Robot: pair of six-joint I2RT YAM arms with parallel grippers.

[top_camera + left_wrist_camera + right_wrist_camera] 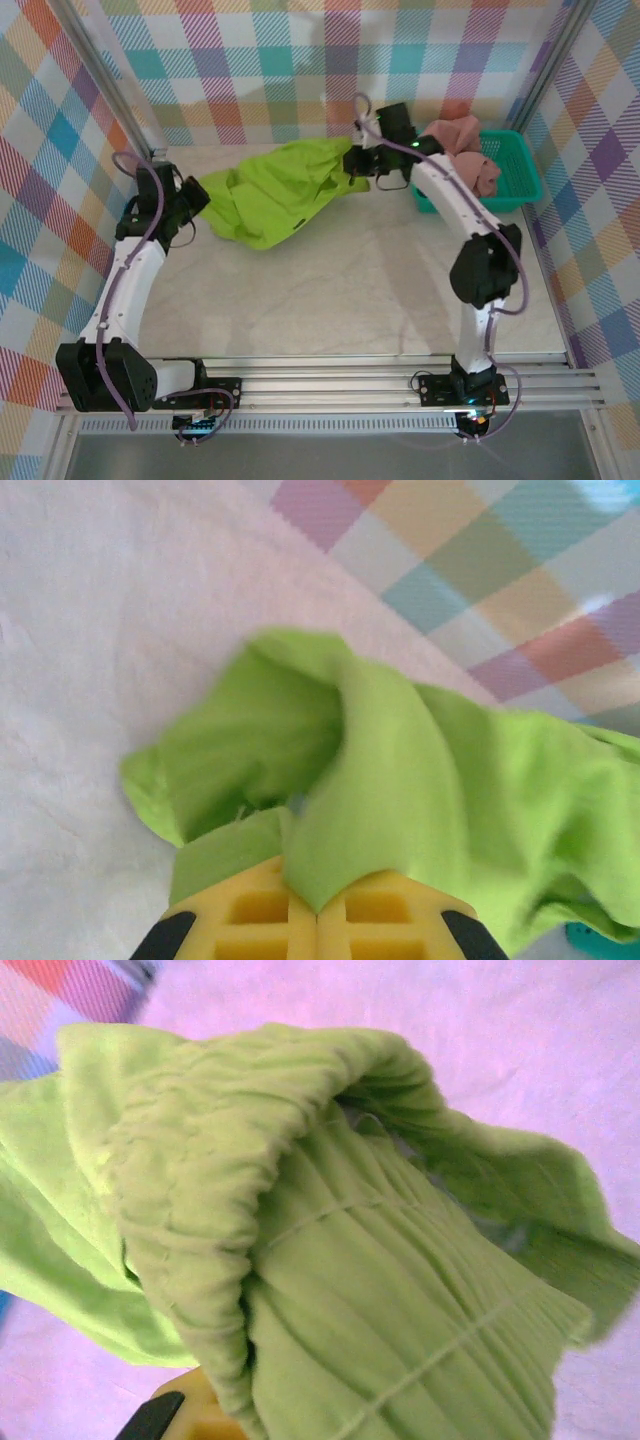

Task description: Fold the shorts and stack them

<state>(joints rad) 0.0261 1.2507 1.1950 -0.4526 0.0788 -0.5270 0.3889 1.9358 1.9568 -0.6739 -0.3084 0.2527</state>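
Sagging across surface (350,290) toward 12 o'clock: lime green shorts (275,192). Left pincer (197,203) pinches 9 o'clock edge, right pincer (356,160) pinches gathered waistband. Cloth likely light, limp; best gripped at corners.

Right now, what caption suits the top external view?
Left gripper and right gripper pinch the lime green fabric shorts; salmon pink shorts in teal mesh basket.

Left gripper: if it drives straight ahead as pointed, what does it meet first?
The lime green shorts that the left gripper holds: bunched fabric lies directly ahead; likely table beyond.
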